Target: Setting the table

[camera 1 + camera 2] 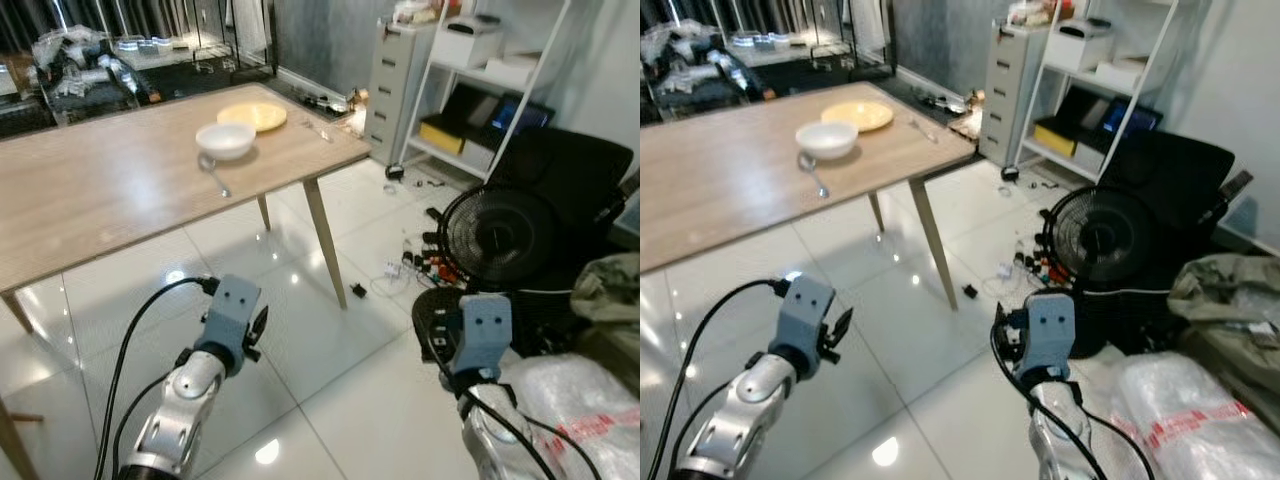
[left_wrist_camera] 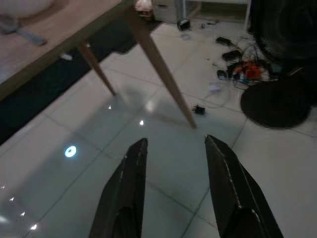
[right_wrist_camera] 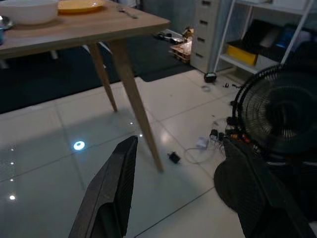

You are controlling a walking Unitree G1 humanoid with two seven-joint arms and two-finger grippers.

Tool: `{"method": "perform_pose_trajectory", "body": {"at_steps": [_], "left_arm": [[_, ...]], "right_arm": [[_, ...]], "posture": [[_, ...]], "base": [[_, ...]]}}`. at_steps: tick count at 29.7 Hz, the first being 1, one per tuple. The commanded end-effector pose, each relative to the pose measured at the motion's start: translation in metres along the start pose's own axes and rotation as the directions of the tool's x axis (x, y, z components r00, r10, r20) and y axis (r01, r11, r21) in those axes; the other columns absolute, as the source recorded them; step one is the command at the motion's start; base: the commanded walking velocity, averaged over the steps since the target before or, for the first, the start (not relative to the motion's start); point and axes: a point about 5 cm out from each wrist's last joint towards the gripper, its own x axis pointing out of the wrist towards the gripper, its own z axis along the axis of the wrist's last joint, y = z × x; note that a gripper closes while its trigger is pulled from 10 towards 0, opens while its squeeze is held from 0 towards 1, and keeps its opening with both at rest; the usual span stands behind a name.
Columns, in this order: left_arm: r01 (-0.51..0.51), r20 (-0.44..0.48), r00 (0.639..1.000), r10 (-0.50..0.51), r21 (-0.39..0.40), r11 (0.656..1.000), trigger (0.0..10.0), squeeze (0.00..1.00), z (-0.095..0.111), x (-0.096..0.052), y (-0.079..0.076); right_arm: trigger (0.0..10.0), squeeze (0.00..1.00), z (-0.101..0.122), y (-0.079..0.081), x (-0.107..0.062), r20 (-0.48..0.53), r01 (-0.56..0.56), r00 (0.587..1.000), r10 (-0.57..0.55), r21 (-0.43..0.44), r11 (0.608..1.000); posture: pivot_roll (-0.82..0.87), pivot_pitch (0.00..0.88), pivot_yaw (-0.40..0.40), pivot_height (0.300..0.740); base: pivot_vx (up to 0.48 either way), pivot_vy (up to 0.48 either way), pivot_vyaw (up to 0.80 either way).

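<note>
Both grippers hang low over the white floor (image 1: 330,350), away from the counter (image 1: 100,190). Left gripper (image 2: 173,153) has its fingers spread apart and holds nothing. Right gripper (image 3: 181,163) is spread wide too and is also empty. On the counter sits a white bowl (image 1: 225,140), with a yellow plate (image 1: 253,116) just behind it near the far corner. A spoon (image 1: 213,174) lies just in front of the bowl. So part of the table looks set already. I think more things may be needed, and the robot has nothing to carry yet. A black fan (image 1: 490,235) stands on the floor to the right.
</note>
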Motion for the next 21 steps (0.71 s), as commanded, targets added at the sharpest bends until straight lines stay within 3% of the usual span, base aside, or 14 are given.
{"method": "perform_pose_trajectory", "body": {"at_steps": [1,21], "left_arm": [[-0.017,-0.013,1.000,0.017,0.011,1.000,10.0,0.00,-0.0051,-0.0037,0.0048],[-0.014,0.013,1.000,0.014,-0.002,1.000,10.0,0.00,0.0007,-0.0029,0.0043]], "right_arm": [[10.0,0.00,0.0030,0.0043,0.0004,0.006,-0.016,1.000,0.016,0.013,1.000],[10.0,0.00,0.0062,0.0074,0.0011,0.013,-0.034,0.999,0.034,0.011,0.999]], "posture": [[0.00,0.076,0.083,0.740],[0.01,0.076,0.083,0.740]], "base": [[0.480,0.000,0.00],[0.480,0.000,0.00]]}}
